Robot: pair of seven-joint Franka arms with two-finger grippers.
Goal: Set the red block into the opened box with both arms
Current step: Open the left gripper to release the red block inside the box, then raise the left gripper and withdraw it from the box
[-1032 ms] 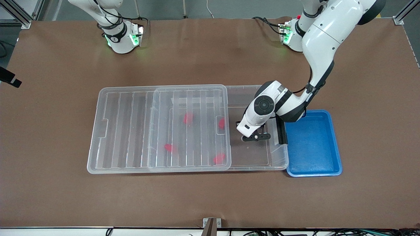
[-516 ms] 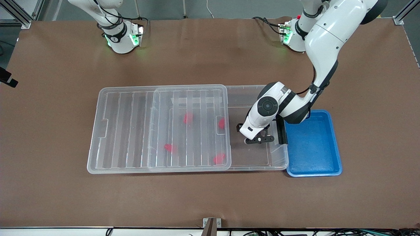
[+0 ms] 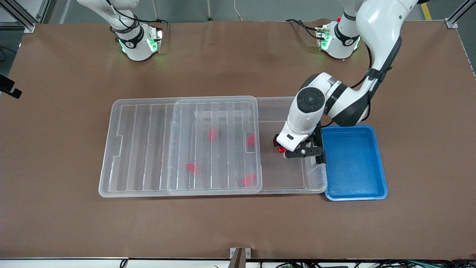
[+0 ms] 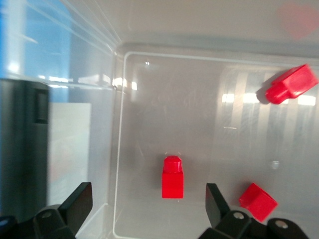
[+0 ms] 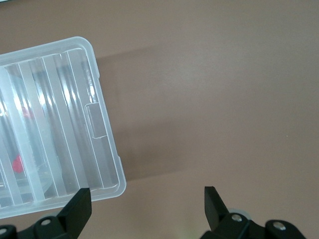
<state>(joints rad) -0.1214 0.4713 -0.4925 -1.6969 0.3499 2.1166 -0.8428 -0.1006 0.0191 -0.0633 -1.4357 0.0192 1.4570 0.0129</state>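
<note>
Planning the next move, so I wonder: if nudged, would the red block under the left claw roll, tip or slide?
The red block lies on a flat face on the box floor, so rolling seems unlikely. Its squarish body probably resists tipping. The smooth clear plastic beneath suggests it would slide easily. It looks small, likely light.

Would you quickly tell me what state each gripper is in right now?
Left gripper: open, empty, over the small red plastic block lying in the large clear plastic box.
Right gripper: open, empty, waiting above the table near the ribbed translucent lid.
</note>
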